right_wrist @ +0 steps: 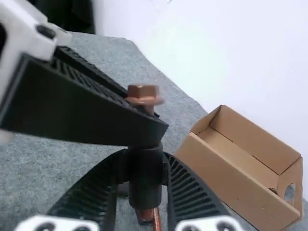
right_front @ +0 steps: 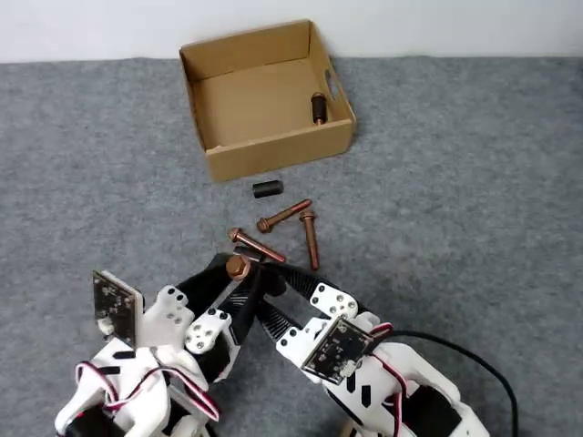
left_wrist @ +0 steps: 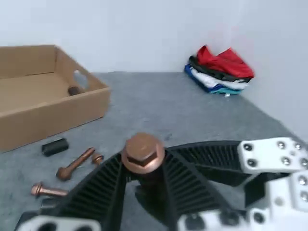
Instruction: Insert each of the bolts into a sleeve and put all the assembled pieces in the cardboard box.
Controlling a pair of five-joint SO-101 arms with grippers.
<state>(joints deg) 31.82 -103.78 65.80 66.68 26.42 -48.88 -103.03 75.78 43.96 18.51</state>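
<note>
Bolt [right_wrist: 142, 94] and sleeve [right_wrist: 144, 187] gripped together, short of the cardboard box [right_front: 273, 155].
Left gripper [left_wrist: 142, 178] pinched tight on bolt just under its head; right gripper [right_wrist: 144, 166] clamped around sleeve. Three loose bolts [right_front: 284, 216] and spare sleeve [right_front: 267, 189] just beside; one assembled piece [right_front: 319, 107] inside box.

No text, label, number or sign can be read. The box [right_front: 273, 153] wall is plain, and any print on the wrist boards [right_front: 116, 306] is too small to tell.
</note>
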